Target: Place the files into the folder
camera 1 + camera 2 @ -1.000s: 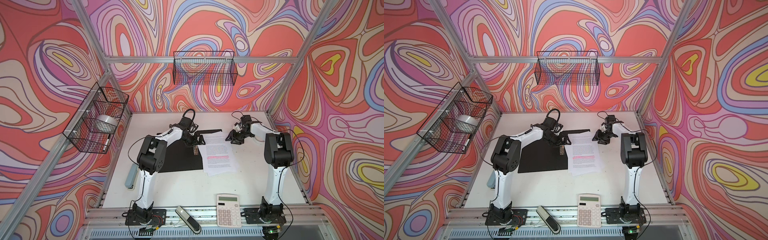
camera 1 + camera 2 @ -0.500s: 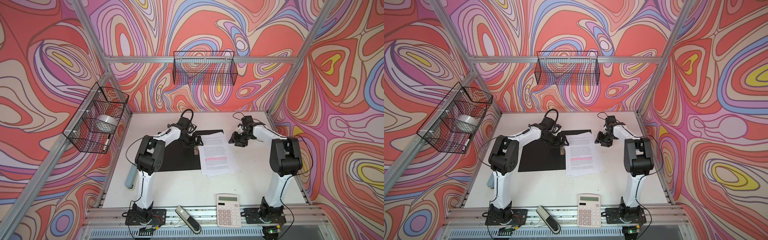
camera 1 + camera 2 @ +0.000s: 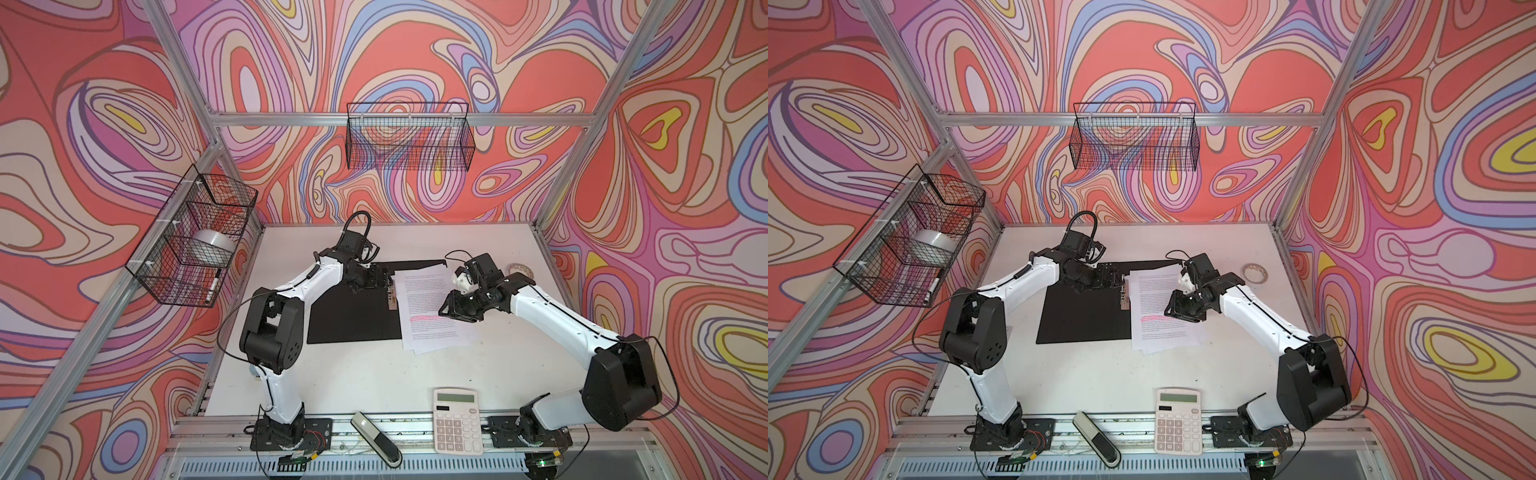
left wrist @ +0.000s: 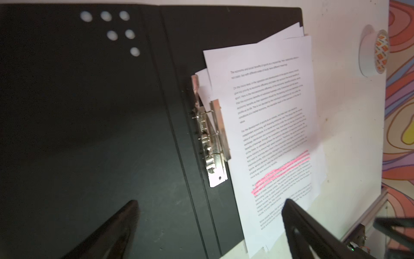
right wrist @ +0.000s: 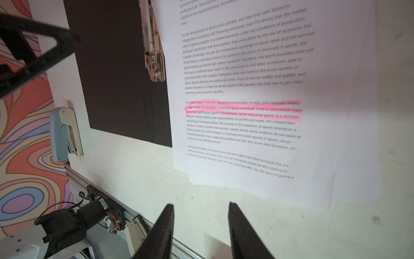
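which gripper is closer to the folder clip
Left. The left gripper hovers open right by the clip on the folder; the right gripper sits across the files from it.

The files (image 3: 428, 307) are hiding most of the right half of the folder (image 3: 349, 316) in both top views, and their print is showing too small to read there. In the right wrist view the picture's edge is cutting off the sheets, and their text and the metal clip (image 5: 154, 51) are blurring.
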Action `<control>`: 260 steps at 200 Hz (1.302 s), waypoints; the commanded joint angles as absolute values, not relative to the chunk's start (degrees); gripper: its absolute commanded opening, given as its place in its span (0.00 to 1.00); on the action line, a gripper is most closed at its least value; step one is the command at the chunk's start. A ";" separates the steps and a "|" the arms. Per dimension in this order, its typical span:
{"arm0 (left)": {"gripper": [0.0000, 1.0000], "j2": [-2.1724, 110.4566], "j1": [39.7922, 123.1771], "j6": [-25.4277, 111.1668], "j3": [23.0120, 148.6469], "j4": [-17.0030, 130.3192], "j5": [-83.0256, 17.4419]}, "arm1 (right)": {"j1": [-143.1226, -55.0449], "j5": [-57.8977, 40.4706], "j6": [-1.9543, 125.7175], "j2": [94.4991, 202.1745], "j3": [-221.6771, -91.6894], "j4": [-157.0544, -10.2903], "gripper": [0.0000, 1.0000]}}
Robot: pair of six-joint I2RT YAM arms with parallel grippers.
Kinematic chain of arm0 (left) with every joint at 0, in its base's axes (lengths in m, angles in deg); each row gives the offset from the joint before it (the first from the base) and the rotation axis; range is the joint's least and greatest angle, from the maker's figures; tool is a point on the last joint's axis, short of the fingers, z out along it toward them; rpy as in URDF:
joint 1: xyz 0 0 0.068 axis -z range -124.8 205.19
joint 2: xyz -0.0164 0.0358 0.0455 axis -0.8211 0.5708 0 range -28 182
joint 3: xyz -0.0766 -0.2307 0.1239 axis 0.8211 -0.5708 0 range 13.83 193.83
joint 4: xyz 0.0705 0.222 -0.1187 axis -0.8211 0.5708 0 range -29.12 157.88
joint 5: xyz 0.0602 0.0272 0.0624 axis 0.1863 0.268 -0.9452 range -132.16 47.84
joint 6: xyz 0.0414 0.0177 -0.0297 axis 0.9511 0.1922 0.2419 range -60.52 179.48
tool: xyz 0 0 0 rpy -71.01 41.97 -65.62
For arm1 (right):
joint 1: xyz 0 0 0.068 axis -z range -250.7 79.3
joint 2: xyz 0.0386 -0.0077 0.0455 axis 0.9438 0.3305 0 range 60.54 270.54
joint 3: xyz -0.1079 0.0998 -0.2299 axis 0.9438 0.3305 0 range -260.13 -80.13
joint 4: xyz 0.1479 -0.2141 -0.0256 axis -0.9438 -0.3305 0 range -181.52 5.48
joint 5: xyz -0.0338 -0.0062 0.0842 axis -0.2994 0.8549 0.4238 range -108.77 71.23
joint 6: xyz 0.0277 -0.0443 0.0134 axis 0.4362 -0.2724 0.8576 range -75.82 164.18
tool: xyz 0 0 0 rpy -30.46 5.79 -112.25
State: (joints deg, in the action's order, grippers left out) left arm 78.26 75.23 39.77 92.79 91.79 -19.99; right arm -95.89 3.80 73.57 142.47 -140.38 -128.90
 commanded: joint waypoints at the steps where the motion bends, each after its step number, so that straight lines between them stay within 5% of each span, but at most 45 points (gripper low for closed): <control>1: 1.00 77.50 74.27 40.48 89.36 89.98 -22.40 | -101.12 1.10 76.83 139.98 -136.53 -128.26 0.41; 57: 1.00 79.05 71.81 42.57 86.97 87.64 -18.63 | -113.21 -3.99 77.99 145.23 -135.11 -126.71 0.37; 260: 0.99 82.65 71.02 42.97 87.66 88.00 -15.70 | -118.96 -16.35 81.83 158.99 -135.32 -121.49 0.33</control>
